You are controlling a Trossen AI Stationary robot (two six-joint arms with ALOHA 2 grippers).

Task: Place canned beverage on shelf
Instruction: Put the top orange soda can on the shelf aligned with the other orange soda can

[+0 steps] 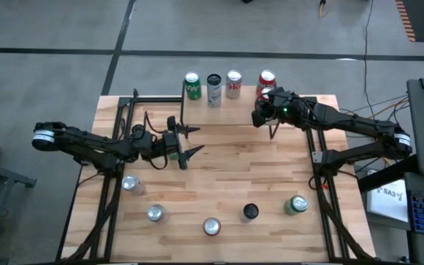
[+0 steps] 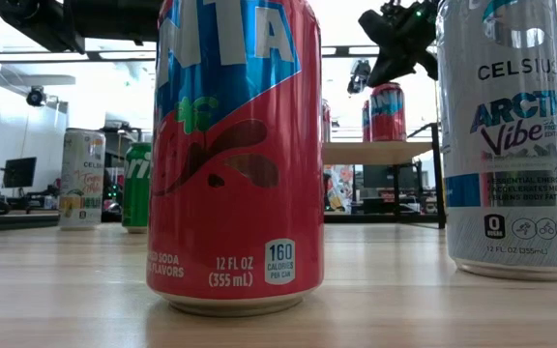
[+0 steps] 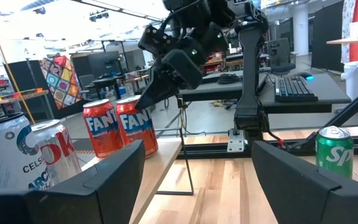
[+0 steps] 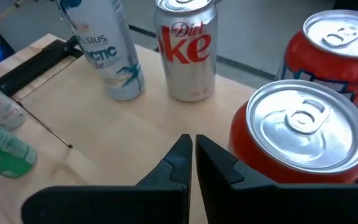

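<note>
The shelf (image 1: pixel 227 110) stands at the table's far edge, and several cans stand upright on its wood top: a green Sprite (image 1: pixel 192 86), a Celsius (image 1: pixel 213 90), a Diet Coke (image 4: pixel 185 50) and two red Fanta cans (image 3: pixel 101 127) (image 3: pixel 138 124). My right gripper (image 4: pixel 192 149) is shut and hangs just above the shelf beside the nearer red can (image 4: pixel 303 134), with nothing between its fingers. In the left wrist view my right gripper (image 3: pixel 166 81) slants down over the Fanta cans. My left gripper (image 1: pixel 191 142) hovers open over the table's middle left, level and pointing toward the right arm.
Several more cans stand on the near half of the table, among them a silver can (image 1: pixel 129 184), a black can (image 1: pixel 250 212) and a green can (image 1: pixel 296 205). In the low view a red Fanta can (image 2: pixel 235 155) and a Celsius can (image 2: pixel 511 135) fill the foreground. Black frame rails (image 1: pixel 116 132) run along both sides.
</note>
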